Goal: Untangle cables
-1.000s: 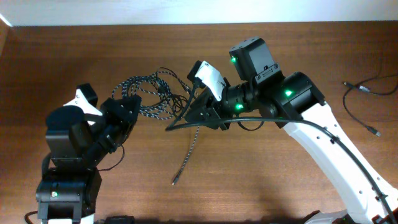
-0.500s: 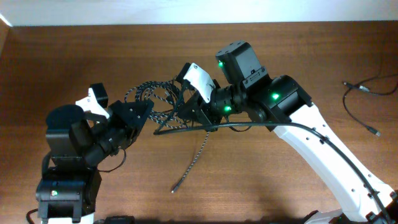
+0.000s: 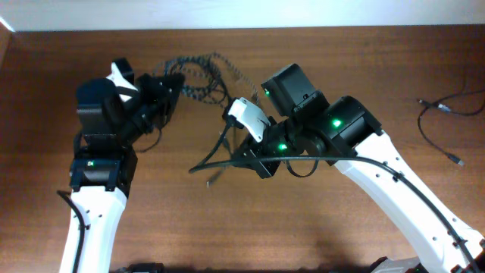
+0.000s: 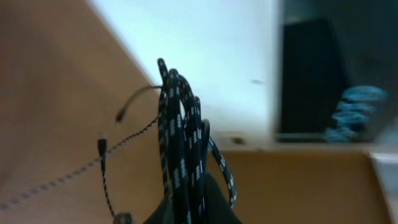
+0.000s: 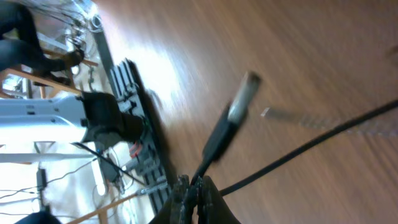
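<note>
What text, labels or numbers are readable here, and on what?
No text reads clearly in any view.
On the left arm: small green lit marking, too small to read.
On the right arm: green lights only, no characters.
No print visible on the speckled braided cable in the left gripper or the thin black cable in the right gripper.

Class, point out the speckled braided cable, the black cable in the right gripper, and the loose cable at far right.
speckled braided cable [image 4: 179,155]: left wrist view, middle of the bundle.
black cable [image 5: 219,132]: right wrist view, black plug body.
loose cable [image 3: 442,108]: overhead view, its connector.
</note>
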Tool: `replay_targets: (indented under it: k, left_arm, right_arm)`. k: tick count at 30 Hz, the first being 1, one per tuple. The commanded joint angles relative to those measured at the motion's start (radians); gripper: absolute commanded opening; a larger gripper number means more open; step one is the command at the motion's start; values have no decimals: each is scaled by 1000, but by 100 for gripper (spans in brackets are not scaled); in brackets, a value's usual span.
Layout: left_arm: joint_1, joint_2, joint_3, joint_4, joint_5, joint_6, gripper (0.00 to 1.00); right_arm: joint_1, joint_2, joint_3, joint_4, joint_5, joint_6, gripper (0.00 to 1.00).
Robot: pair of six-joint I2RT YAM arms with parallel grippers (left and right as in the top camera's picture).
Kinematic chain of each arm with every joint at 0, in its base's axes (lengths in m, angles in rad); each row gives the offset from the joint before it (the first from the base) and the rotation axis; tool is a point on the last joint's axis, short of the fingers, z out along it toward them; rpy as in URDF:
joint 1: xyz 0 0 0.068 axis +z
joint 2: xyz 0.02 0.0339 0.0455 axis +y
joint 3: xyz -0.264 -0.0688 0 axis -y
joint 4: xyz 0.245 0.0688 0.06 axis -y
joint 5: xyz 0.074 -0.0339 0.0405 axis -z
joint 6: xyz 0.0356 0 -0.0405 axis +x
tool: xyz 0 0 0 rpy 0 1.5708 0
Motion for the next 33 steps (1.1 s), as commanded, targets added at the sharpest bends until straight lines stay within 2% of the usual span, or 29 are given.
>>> replay_targets:
  k: [1, 2, 3, 5, 6, 7, 9, 14, 17, 18, 20, 21, 24, 30, 33]
  left_arm:
    - [51, -5, 16, 69, 273, 145, 0]
    - [78, -5, 16, 66, 381, 306, 0]
    - [110, -5, 16, 66, 507, 393, 0]
    - [170, -5, 16, 72, 749, 546, 1]
    - [194, -4, 16, 72, 879, 666, 1]
    - [194, -4, 16, 71, 905, 698, 2]
    - [194, -4, 16, 68, 912, 704, 2]
    - [194, -3, 14, -4, 933, 863, 0]
    - [195, -2, 14, -3, 837, 867, 0]
    - [195, -2, 14, -3, 828, 867, 0]
    - [195, -2, 14, -16, 829, 872, 0]
    - [195, -2, 14, -43, 829, 937, 0]
    - [195, -2, 14, -153, 829, 1070, 0]
    - [195, -2, 14, -161, 919, 1118, 0]
    - [195, -2, 14, -161, 919, 1118, 0]
  right_arm:
    - [6, -29, 2, -24, 124, 0, 18]
    - [6, -29, 2, -24, 156, 0, 27]
    - [6, -29, 2, -24, 209, 1, 39]
    - [6, -29, 2, -21, 311, 43, 41]
    - [6, -29, 2, 5, 294, 61, 41]
    - [6, -29, 2, 28, 256, 60, 42]
    - [6, -29, 2, 63, 236, 71, 43]
    - [5, -43, 5, 126, 235, 183, 41]
    - [5, -122, 5, 119, 241, 183, 41]
    - [5, -152, 5, 134, 282, 183, 45]
    - [6, -168, 5, 154, 289, 183, 45]
    - [5, -166, 5, 169, 289, 185, 34]
    - [5, -166, 5, 263, 298, 281, 31]
    - [5, -98, 5, 316, 371, 375, 30]
    - [5, -93, 5, 336, 389, 374, 35]
